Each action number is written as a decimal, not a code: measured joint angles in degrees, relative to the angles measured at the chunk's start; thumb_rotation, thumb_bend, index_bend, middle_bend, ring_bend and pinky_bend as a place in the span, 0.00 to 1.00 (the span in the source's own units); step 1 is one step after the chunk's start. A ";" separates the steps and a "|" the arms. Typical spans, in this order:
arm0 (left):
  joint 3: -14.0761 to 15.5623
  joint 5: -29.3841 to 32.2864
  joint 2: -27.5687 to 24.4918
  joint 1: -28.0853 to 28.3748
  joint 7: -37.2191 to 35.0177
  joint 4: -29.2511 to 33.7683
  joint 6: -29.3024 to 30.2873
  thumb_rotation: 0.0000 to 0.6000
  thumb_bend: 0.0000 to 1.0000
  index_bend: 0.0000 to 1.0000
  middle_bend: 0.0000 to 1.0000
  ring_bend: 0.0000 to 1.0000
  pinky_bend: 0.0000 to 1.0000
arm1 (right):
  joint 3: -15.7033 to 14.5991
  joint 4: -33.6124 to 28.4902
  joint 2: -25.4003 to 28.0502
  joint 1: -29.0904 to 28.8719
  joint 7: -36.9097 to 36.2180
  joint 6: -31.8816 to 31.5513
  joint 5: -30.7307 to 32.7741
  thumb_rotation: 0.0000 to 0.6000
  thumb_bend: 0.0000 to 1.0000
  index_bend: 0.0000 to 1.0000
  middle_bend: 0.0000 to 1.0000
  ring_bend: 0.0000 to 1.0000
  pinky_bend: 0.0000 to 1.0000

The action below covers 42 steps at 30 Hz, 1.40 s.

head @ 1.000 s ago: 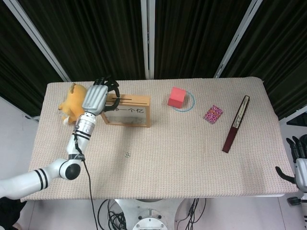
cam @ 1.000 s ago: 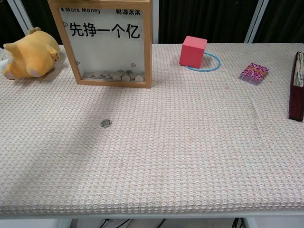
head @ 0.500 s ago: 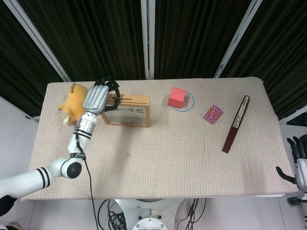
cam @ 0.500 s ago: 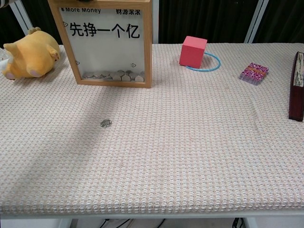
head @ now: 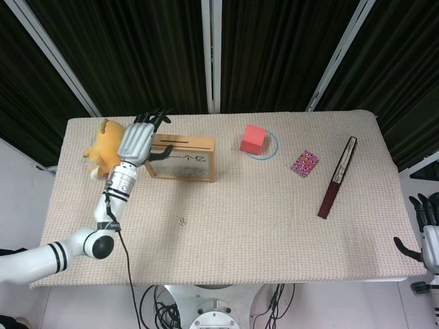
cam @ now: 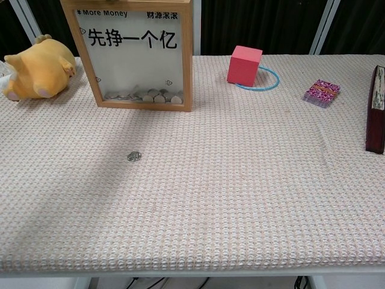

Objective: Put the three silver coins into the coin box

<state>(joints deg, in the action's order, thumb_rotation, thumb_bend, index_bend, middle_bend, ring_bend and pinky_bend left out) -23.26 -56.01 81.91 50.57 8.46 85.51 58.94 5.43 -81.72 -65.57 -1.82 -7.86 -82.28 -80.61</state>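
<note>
Coin (head: 182,221): in the head view one lies alone on the cloth (head: 274,226), at about 6 o'clock from the box (head: 184,157) and well apart from it. The box stands upright near the table's far left, its slot on top. The left hand (head: 139,139) hovers over the box's left end, at its 9 o'clock side, fingers spread and pointing toward the curtain; I see nothing pinched in them, so I judge it empty, though a small coin could hide under the palm. A toy (head: 103,147) lies just beside that hand at its 9 o'clock. The right hand (head: 429,229) rests off the table's near right corner, only partly in frame, but its spread fingers show that it is released. A cube (head: 252,139), a packet (head: 304,163) and a fan (head: 337,177) sit from 3 to 4 o'clock of the box.

In the chest view neither hand shows. Through the box's (cam: 129,54) clear front a layer of coins (cam: 147,95) lies along the bottom. The loose coin (cam: 133,156) lies at 6 o'clock from the box, apart from it.

Judging by this, the task is part done: only one coin is visible outside the box, and it remains to be picked up and dropped through the slot. How many of the three are already inside cannot be counted.
</note>
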 measured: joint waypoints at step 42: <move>24.81 -32.63 18.55 -19.42 -6.21 -16.78 11.65 1.00 0.24 0.38 0.19 0.03 0.08 | 0.05 -1.66 0.66 0.91 2.36 -1.12 0.89 1.00 0.18 0.00 0.00 0.00 0.00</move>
<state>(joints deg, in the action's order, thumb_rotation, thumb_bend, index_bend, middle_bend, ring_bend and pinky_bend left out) 1.55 -88.64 100.46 31.15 2.26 68.73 70.59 5.48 -83.39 -64.91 -0.91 -5.50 -83.40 -79.72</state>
